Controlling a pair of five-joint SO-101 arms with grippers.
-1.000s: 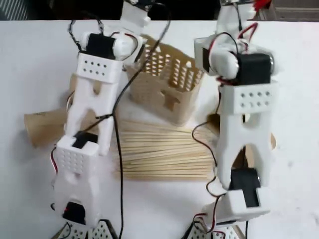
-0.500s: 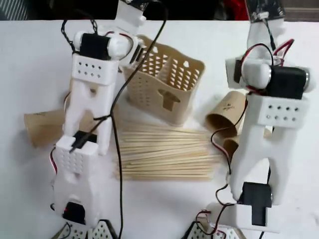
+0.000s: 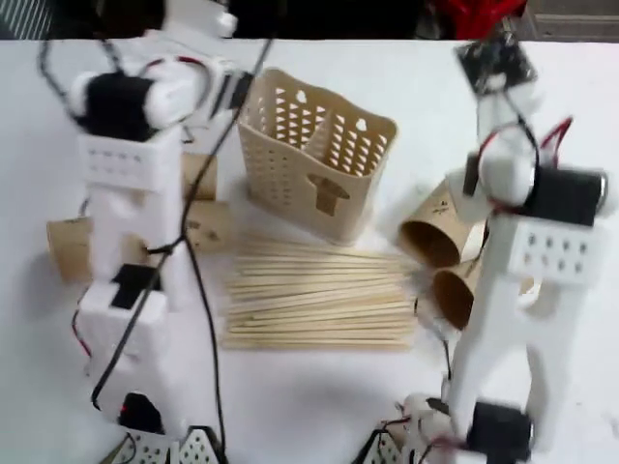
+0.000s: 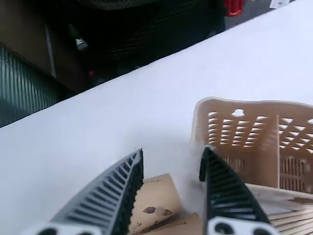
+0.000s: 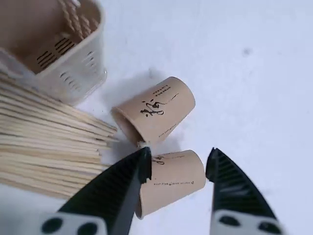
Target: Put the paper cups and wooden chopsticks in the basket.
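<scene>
arms (image 3: pixel 121 213) white, perforated | servos (image 3: pixel 114 101) black | cables (image 3: pixel 198 290) black, red | left tool (image 4: pixel 171 159) dark, seemingly ribbed

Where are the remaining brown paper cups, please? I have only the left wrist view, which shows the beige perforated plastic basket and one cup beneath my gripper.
Observer: One brown paper cup lies on its side on the right arm's side of the beige perforated plastic basket, and a second cup lies right beside it.
Operator: Thank you. Is the right gripper holding either of them?
Observer: No. The right gripper is open above the second cup and is not gripping it.
Operator: And the chopsticks?
Observer: The pale wooden chopsticks lie in a flat pile on the white table, in front of the basket and between the two arms.
</scene>
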